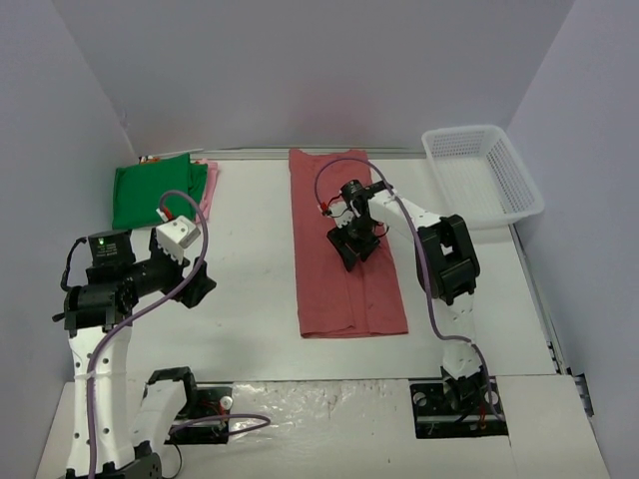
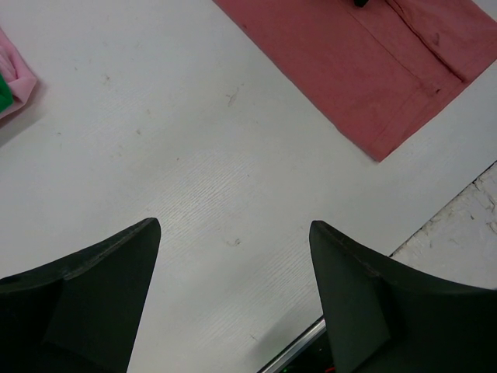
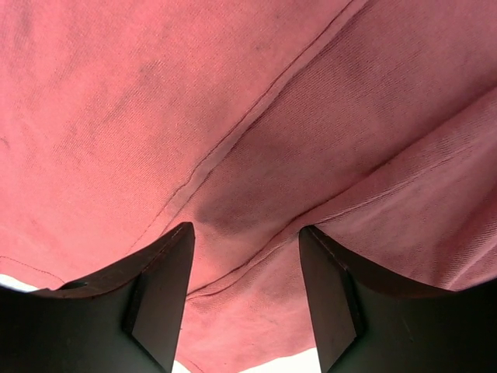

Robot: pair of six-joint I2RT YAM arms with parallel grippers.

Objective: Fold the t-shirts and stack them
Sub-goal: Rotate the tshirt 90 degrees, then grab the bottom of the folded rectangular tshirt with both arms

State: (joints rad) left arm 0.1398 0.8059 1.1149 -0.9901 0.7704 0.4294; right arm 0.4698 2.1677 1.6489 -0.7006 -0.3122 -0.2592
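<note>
- The red t-shirt (image 1: 364,289) lies flat in the middle of the table (image 1: 250,329). It is folded into a long strip that runs from 12 o'clock to 6 o'clock.
- The right gripper (image 1: 356,244) is down on the middle of the red t-shirt. Its wrist view shows its two fingers apart, with red cloth and a seam between them. I cannot tell if they touch the cloth.
- The green t-shirt (image 1: 150,192) is folded in the far left corner, at about 10 o'clock from the red one.
- The pink t-shirt (image 1: 209,186) sticks out from under the green one on its 3 o'clock side.
- The left gripper (image 2: 233,227) hangs over bare table at about 8 o'clock from the red t-shirt. Its fingers are wide apart and hold nothing.
- A white basket (image 1: 519,185) sits in the far right corner, at about 2 o'clock.
</note>
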